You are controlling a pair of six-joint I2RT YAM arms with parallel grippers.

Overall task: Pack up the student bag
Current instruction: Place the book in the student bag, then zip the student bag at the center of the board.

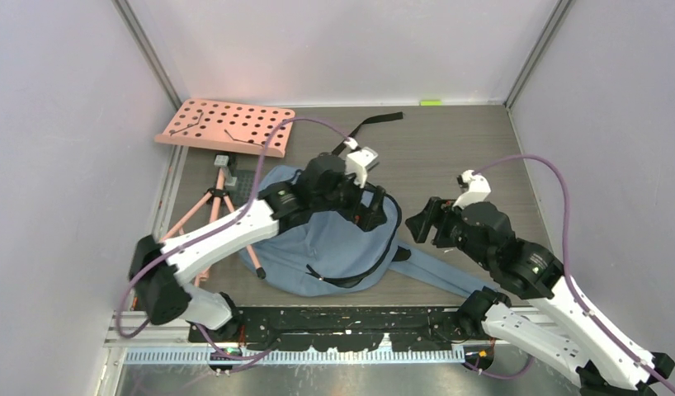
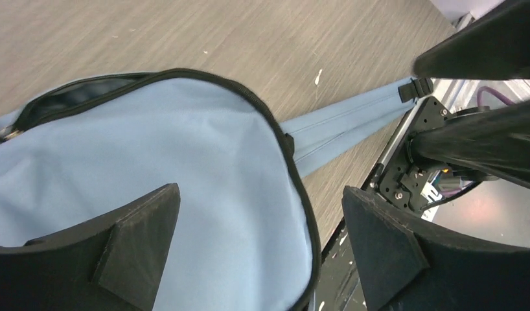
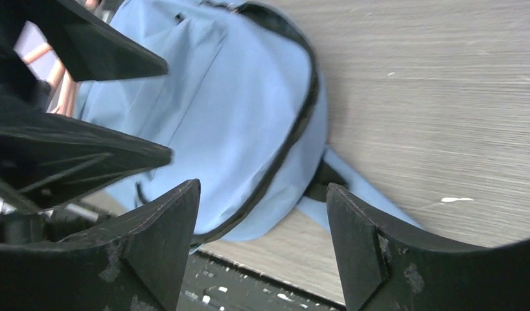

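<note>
The student bag (image 1: 334, 247) lies flat on the table between the two arms, blue-grey fabric edged by a black zipper (image 2: 295, 168). A padded shoulder strap (image 2: 353, 123) trails from it toward the near right. My left gripper (image 1: 371, 206) hovers over the bag's right rim, open, with only fabric (image 2: 184, 162) showing between its fingers (image 2: 139, 240). My right gripper (image 1: 421, 224) hangs just right of the bag, open and empty, above the middle of the table. Seen from the right wrist, the bag (image 3: 236, 97) is ahead, and the left gripper's fingers (image 3: 87, 142) sit at the left.
A pink pegboard (image 1: 227, 124) lies at the back left. In front of it stands a small pink-legged tripod (image 1: 219, 202), touching the bag's left side. A loose black strap (image 1: 379, 122) lies at the back, and a small green item (image 1: 431, 102) sits by the rear wall.
</note>
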